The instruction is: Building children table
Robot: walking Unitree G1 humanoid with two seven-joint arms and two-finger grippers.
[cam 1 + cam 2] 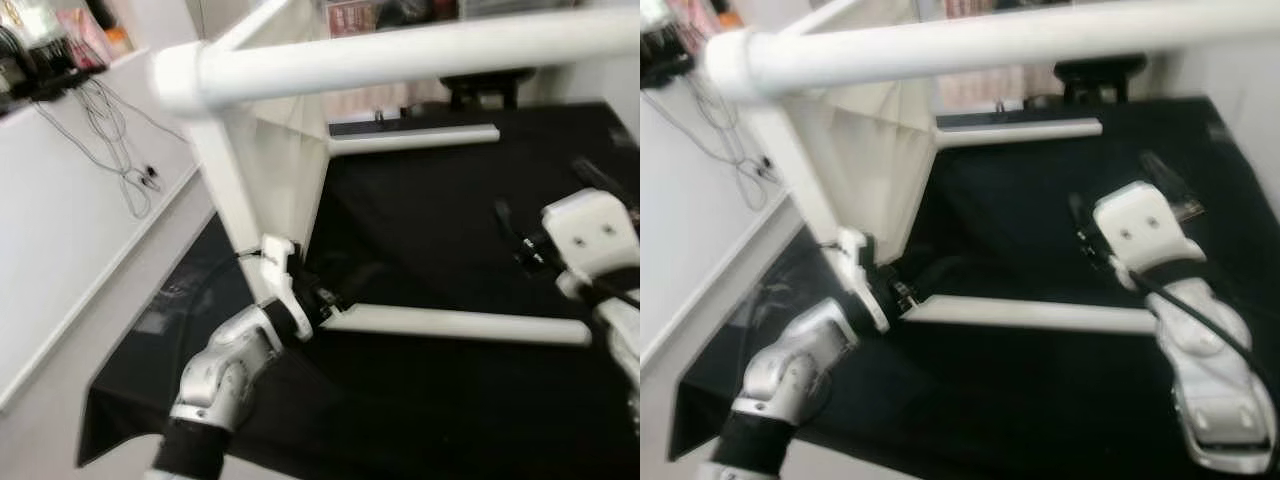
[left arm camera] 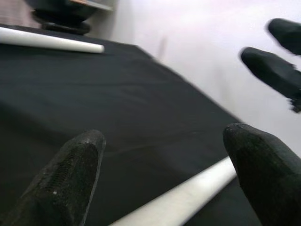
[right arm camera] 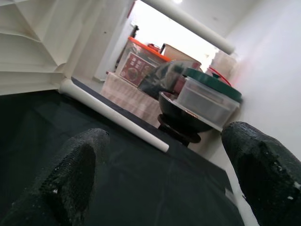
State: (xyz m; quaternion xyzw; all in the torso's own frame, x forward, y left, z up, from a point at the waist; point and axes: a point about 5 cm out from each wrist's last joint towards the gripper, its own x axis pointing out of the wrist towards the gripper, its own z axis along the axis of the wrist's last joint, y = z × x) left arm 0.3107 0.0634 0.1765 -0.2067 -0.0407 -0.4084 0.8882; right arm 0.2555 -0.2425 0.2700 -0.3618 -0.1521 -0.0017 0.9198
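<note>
Top table leg (image 1: pixel 420 55) nearest; L gripper (image 2: pixel 160 174), R gripper (image 3: pixel 160 179) jaws wide; no legible text.

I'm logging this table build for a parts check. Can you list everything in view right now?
table on its side: one, white, on the black cloth, legs sticking out
table legs: four visible, white
black cloth: one, covering the work surface
cables: a few, grey, on the white surface at left
storage boxes: several, stacked behind
left gripper: open, above the lower leg
right gripper: open, above the cloth
</note>
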